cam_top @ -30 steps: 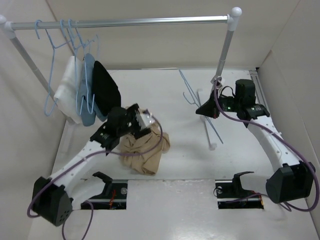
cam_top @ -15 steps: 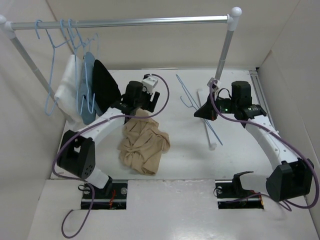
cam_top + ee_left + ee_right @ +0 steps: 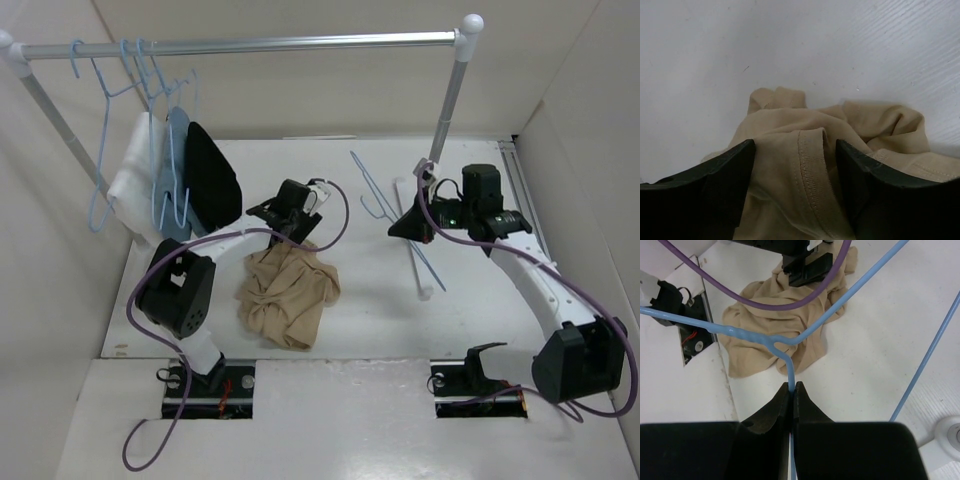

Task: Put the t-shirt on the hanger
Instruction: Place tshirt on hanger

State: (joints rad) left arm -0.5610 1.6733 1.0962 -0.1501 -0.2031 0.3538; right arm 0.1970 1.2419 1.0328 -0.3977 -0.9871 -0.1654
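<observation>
The tan t-shirt [image 3: 285,295] lies crumpled on the white table. My left gripper [image 3: 292,212] is at its far edge. In the left wrist view the left gripper [image 3: 795,147] is open, its jaws on either side of the shirt's ribbed collar band [image 3: 810,165]. My right gripper [image 3: 402,222] is shut on the light-blue wire hanger [image 3: 372,185] and holds it above the table, right of the shirt. In the right wrist view the right gripper [image 3: 792,386] pinches the hanger [image 3: 790,342] at its neck, with the t-shirt [image 3: 755,335] and the left gripper [image 3: 807,267] beyond it.
A silver rail [image 3: 260,43] spans the back, with empty blue hangers and white [image 3: 130,190], light-blue [image 3: 172,190] and black [image 3: 212,180] garments at its left end. Its right post [image 3: 450,95] and white foot bar [image 3: 418,255] stand beside my right gripper. Walls enclose the table.
My left arm has swung from over the shirt to its far side and lowered its open jaws around the collar. My right gripper has stayed in place with the hanger.
</observation>
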